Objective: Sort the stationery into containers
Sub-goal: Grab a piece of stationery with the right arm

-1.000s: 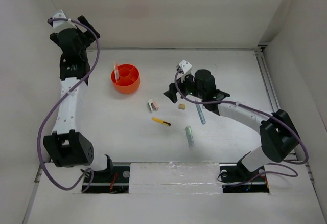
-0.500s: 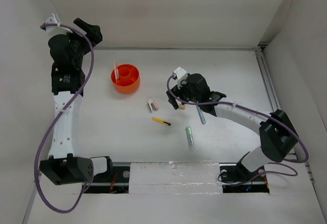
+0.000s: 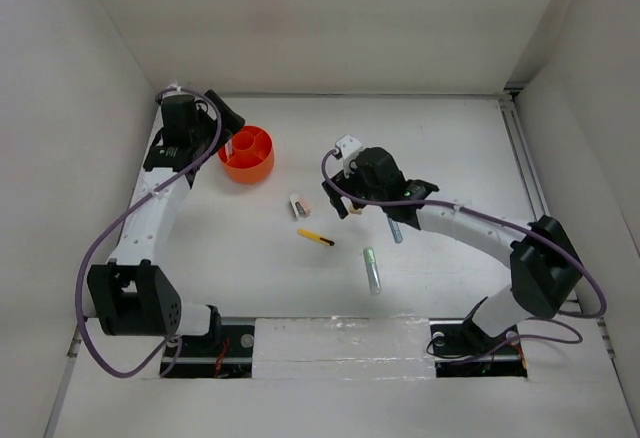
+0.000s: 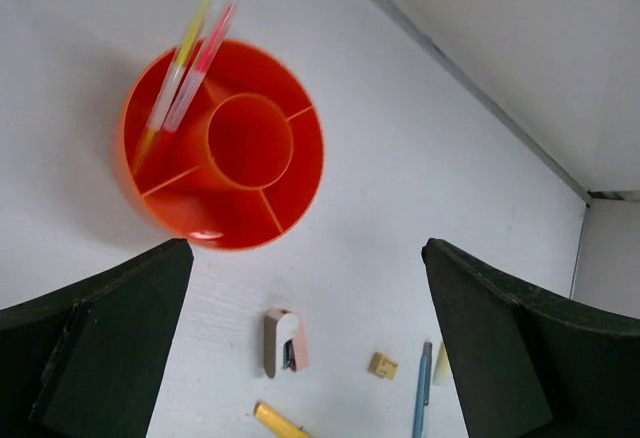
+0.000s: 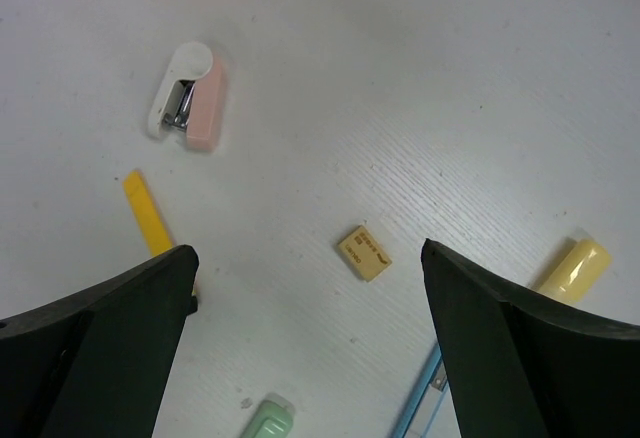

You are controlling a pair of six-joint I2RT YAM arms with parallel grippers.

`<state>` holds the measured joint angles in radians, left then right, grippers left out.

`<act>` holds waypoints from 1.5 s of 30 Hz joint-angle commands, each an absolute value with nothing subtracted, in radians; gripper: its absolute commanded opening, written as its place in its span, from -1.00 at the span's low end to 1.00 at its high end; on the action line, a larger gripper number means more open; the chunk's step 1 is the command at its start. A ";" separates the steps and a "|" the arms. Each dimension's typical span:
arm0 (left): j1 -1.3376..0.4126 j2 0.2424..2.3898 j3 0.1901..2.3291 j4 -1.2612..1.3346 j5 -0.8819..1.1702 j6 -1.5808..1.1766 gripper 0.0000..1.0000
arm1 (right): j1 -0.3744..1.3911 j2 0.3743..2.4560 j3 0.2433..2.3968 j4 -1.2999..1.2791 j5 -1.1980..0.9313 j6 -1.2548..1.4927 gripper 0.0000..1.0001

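Note:
The orange cup (image 3: 250, 166) stands at the back left; in the left wrist view (image 4: 160, 208) a pink pen (image 4: 205, 58) and a yellow pen (image 4: 178, 63) stand in one outer compartment. My left gripper (image 3: 225, 123) is open and empty, above the cup's left rim. My right gripper (image 3: 340, 198) is open and empty, over the tan eraser (image 5: 364, 252). On the table lie a yellow-black pen (image 3: 316, 238), a grey-blue pen (image 3: 394, 228), a pale green marker (image 3: 372, 270) and a pale yellow marker (image 5: 572, 266).
A small pink-and-white stapler-like piece (image 3: 298, 205) lies between the cup and my right gripper; it also shows in the right wrist view (image 5: 187, 97). White walls close in the table at the back and both sides.
My left arm has swung in from the far left wall to the cup. My right gripper has shifted a little left and nearer, covering the tan eraser in the top view.

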<state>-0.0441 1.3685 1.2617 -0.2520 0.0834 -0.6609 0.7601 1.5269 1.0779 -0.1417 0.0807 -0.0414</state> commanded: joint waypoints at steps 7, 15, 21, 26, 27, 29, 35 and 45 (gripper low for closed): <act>-0.040 1.200 1.183 -0.325 -0.017 -0.684 1.00 | 0.836 1.802 1.336 -0.181 0.117 0.048 0.92; -0.040 1.126 1.215 -0.442 -0.127 -0.650 1.00 | 0.881 1.989 1.520 -0.224 0.130 0.103 0.85; -0.040 1.089 1.192 -0.430 -0.117 -0.630 1.00 | 0.890 2.083 1.554 -0.224 0.100 0.112 0.83; -0.040 1.100 1.183 -0.420 -0.080 -0.630 1.00 | 0.890 2.147 1.574 -0.235 0.100 0.112 0.74; -0.040 1.100 1.183 -0.420 -0.080 -0.630 1.00 | 0.890 2.157 1.574 -0.235 0.100 0.121 0.64; -0.040 1.100 1.173 -0.411 -0.069 -0.630 1.00 | 0.890 2.169 1.574 -0.235 0.091 0.121 0.43; -0.040 1.091 1.164 -0.402 -0.065 -0.630 1.00 | 0.890 2.169 1.555 -0.235 0.091 0.121 -1.00; -0.040 1.129 1.025 -0.172 0.444 -0.620 1.00 | 0.862 1.915 1.388 0.047 0.005 0.051 -1.00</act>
